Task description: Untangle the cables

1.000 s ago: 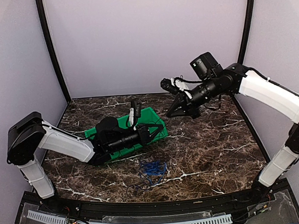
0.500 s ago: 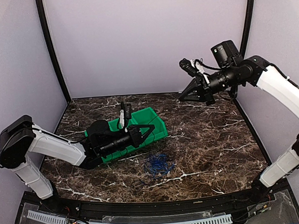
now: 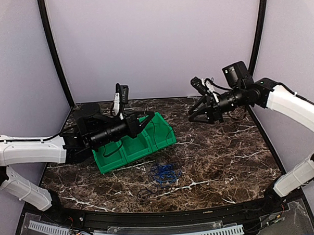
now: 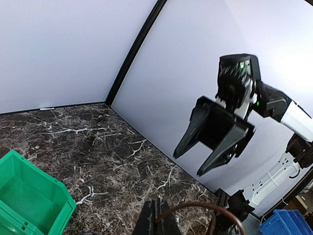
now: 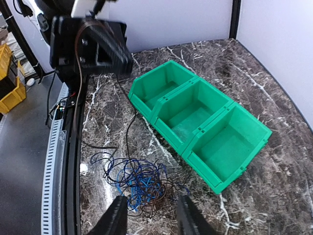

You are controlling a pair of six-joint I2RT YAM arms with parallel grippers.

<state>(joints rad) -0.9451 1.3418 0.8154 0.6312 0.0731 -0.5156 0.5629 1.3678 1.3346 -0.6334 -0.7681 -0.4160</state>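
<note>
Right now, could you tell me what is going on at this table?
Two robot arms are working on a tangle of cables. The left hand is shut on a thin black cable and holds it up above the green bin. The cable runs down to the blue-and-black tangle, which lies on the table in front of the bin. The right hand hovers open and empty over the far right. The bin's three compartments look empty.
</note>
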